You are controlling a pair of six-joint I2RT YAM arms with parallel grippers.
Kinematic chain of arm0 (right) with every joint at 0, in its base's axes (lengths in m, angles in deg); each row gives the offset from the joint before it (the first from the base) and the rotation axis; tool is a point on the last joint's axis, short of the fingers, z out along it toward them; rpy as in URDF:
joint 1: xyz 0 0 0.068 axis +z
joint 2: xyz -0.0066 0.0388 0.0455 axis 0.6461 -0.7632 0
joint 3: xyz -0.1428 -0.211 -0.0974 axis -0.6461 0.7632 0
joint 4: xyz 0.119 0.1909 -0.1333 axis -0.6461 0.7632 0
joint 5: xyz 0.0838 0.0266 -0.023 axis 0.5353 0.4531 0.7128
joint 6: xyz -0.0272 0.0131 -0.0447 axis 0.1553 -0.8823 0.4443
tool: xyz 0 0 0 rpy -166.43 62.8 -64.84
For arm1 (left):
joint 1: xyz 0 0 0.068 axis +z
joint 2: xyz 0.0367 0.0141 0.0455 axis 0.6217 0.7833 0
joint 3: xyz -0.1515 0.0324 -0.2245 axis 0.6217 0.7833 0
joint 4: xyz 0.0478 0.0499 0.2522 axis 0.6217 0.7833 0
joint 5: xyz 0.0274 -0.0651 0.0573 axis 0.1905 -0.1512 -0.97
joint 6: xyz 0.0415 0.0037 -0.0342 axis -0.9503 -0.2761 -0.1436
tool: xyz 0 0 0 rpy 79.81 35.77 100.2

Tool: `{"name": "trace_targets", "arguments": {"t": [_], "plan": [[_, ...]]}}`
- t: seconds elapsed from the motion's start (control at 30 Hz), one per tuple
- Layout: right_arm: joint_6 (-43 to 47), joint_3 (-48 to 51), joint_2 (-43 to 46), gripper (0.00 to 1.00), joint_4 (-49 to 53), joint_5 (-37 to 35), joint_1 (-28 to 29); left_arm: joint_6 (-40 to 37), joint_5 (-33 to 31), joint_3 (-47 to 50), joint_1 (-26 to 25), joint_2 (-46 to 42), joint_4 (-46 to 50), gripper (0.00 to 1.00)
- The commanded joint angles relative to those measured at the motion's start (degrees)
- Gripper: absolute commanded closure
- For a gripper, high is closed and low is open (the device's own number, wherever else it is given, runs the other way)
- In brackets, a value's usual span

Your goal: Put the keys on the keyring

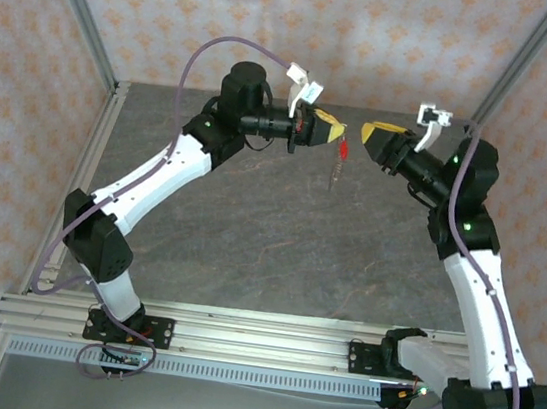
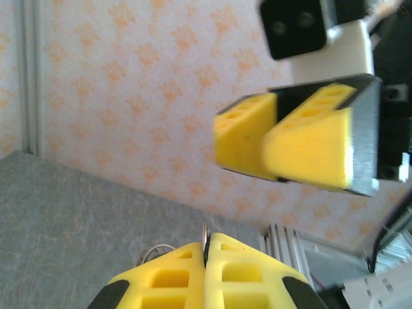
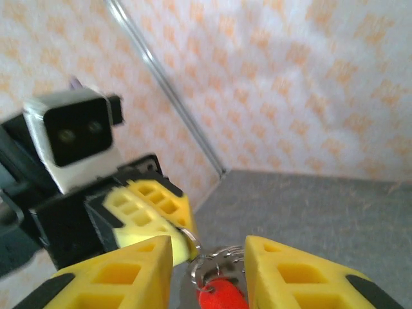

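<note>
My left gripper is held above the back of the table and is shut on the keyring, whose thin silvery edge sticks out between the pads. The red-headed key hangs from the ring just below the fingertips, and a thin silvery strand dangles under it. My right gripper faces the left one from close by, jaws open. In the right wrist view the silvery rings and the red key sit in the gap of the right gripper without touching either pad. The left fingers pinch the ring beyond.
The dark grey tabletop lies well below both grippers. Patterned walls and metal frame posts enclose the back and sides. An aluminium rail with both arm bases runs along the near edge.
</note>
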Motion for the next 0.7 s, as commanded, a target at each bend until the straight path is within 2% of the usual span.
{"name": "trace_targets", "arguments": {"t": [0.0,0.2,0.33,0.67], "plan": [[-6.2,5.0,2.2,0.66,-13.7,-8.2,-0.1,9.7,-6.5,3.2,0.1,-3.6,-19.9,1.0],[-9.2,9.9,2.9,0.64,-18.8,-7.6,-0.1,13.6,-8.1,6.2,0.0,-4.2,-26.3,1.0],[-10.9,11.4,2.2,0.58,-22.8,-4.0,-0.1,15.8,-8.7,7.3,0.1,-4.1,-30.2,1.0],[-9.4,10.2,0.0,0.52,-24.1,-0.2,3.1,22.4,-5.3,4.8,0.1,-1.6,-34.1,1.0]]}}
